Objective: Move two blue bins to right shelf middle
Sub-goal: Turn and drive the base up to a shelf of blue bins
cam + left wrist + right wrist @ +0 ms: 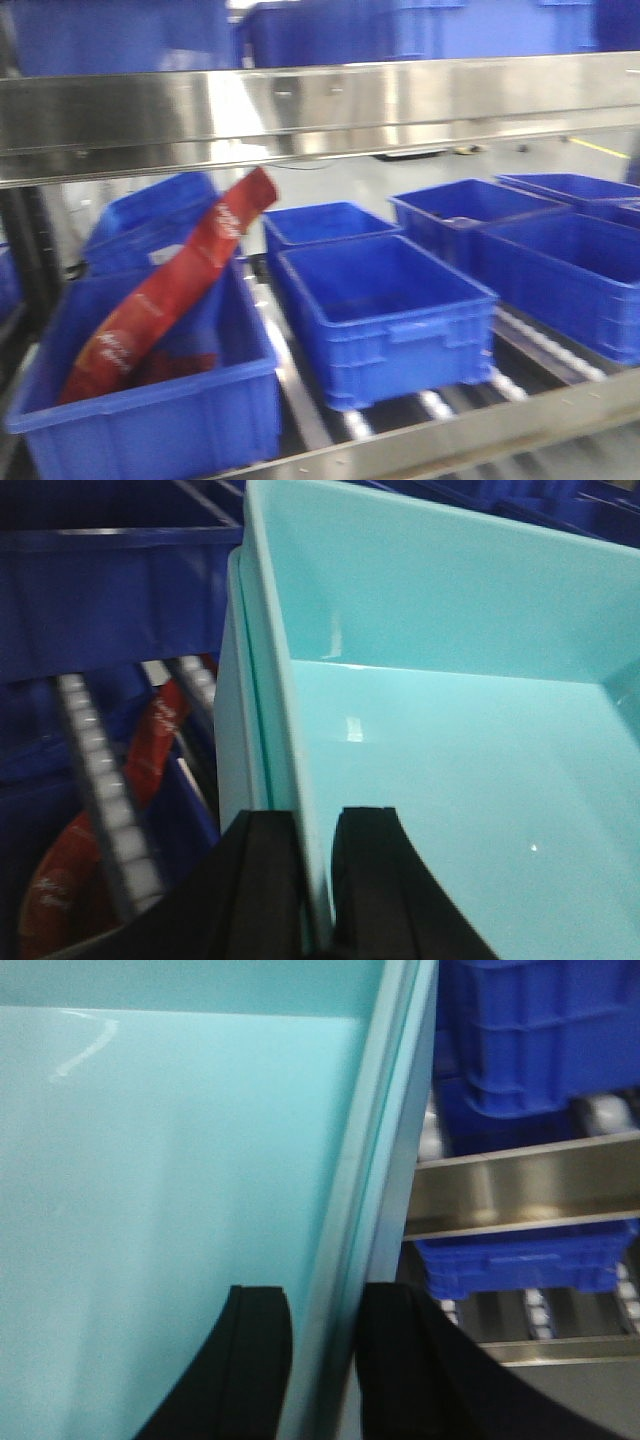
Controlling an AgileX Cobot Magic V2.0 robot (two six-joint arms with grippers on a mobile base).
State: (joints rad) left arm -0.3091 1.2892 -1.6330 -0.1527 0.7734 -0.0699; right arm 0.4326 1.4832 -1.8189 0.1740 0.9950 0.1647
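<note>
Two pale cyan blue bins are nested one inside the other. In the left wrist view the inner bin (450,730) fills most of the right side, and the outer bin's wall (232,700) shows just left of it. My left gripper (318,815) is shut on their left wall, one black finger inside and one outside. In the right wrist view the bins (150,1160) fill the left side, and my right gripper (325,1290) is shut on their right wall and rim. The front view shows a wide shiny steel shelf rail (320,110). I cannot tell which tier is the right shelf middle.
Several dark blue bins (385,300) stand on a roller shelf, and the left one (150,400) holds a red bag (170,290). More dark blue bins (540,1040) and steel rails (520,1195) lie right of the right gripper. Rollers (100,780) run below the left one.
</note>
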